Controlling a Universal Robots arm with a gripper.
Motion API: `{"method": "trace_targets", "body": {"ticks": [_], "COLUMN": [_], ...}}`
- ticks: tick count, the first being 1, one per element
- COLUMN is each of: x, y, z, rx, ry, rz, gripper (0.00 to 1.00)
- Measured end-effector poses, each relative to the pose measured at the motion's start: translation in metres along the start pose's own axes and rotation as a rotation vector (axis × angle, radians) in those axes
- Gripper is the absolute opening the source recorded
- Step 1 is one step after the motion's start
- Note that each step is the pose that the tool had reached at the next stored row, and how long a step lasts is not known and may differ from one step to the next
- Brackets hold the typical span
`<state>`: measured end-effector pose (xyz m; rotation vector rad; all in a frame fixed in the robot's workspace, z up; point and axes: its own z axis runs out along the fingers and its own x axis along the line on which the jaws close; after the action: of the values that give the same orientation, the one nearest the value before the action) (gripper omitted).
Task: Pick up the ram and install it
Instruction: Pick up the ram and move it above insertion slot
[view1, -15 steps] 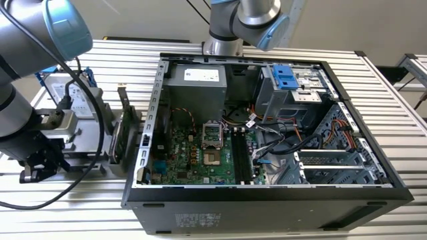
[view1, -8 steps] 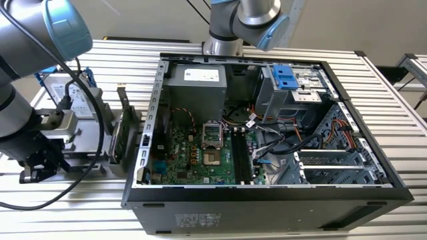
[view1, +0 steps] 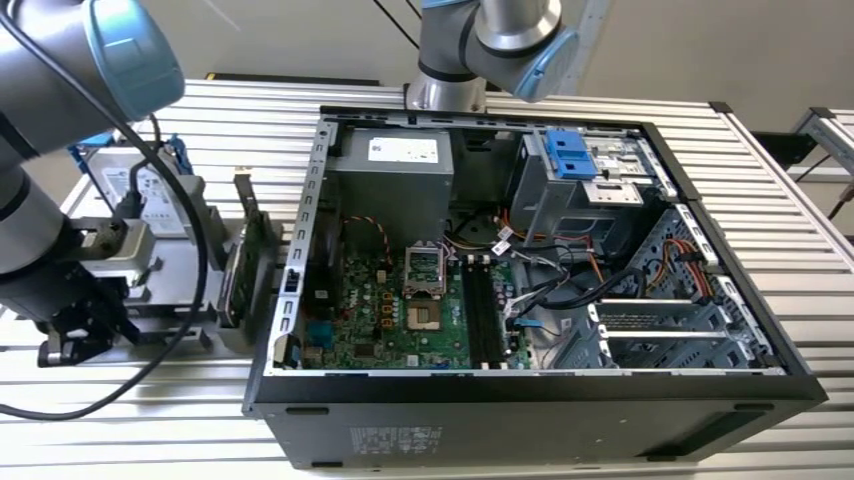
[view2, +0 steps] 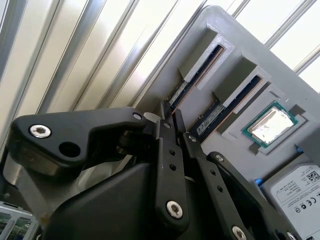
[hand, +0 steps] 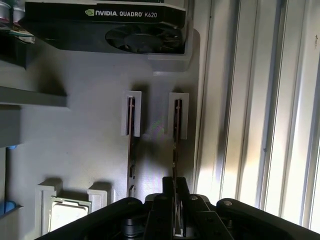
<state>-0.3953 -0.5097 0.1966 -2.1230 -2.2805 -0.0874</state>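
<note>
The open case (view1: 534, 410) lies on the tabletop (view1: 787, 210), its boards exposed for fitting parts. At the grey tray's (hand: 75, 140) edge the ram (hand: 176, 125) stands on edge in a slot. This leaves its flat sides free, and the gripper (hand: 175, 184) has its jaws clenched on them.

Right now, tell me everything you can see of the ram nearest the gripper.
The ram is a thin dark strip seen edge-on, brownish along its edge, standing in a slot of the grey holder. A pale bracket cradles one end; the gripper sits over the other end. A second stick stands parallel beside it, apart.
</note>
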Motion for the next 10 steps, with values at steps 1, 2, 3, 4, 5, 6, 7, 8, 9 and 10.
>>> {"method": "trace_targets", "body": {"ticks": [1, 2, 3, 4, 5, 6, 7, 8, 9, 10], "x": [0.0001, 0.0002, 0.0002, 0.0003, 0.0004, 0.0005, 0.0005, 0.0006, 0.0006, 0.0007], "y": [0.0, 0.0001, 0.0001, 0.0002, 0.0002, 0.0002, 0.0003, 0.0003, 0.0003, 0.0003], "z": [-0.0009, -0.0022, -0.0035, -0.0047, -0.0059, -0.0071, -0.0082, -0.0093, -0.0105, -0.0115], "rx": [-0.0002, -0.0002, -0.0002, -0.0002, -0.0003, -0.0003, -0.0003, -0.0003, -0.0003, -0.0003], "ry": [0.0001, 0.0001, 0.0001, 0.0001, 0.0001, 0.0002, 0.0002, 0.0002, 0.0002, 0.0002], "rz": [0.0, 0.0, 0.0, 0.0, 0.0, 0.0, 0.0, 0.0, 0.0, 0.0], "gripper": [0.0, 0.0, 0.0, 0.0, 0.0, 0.0, 0.0, 0.0, 0.0, 0.0]}}
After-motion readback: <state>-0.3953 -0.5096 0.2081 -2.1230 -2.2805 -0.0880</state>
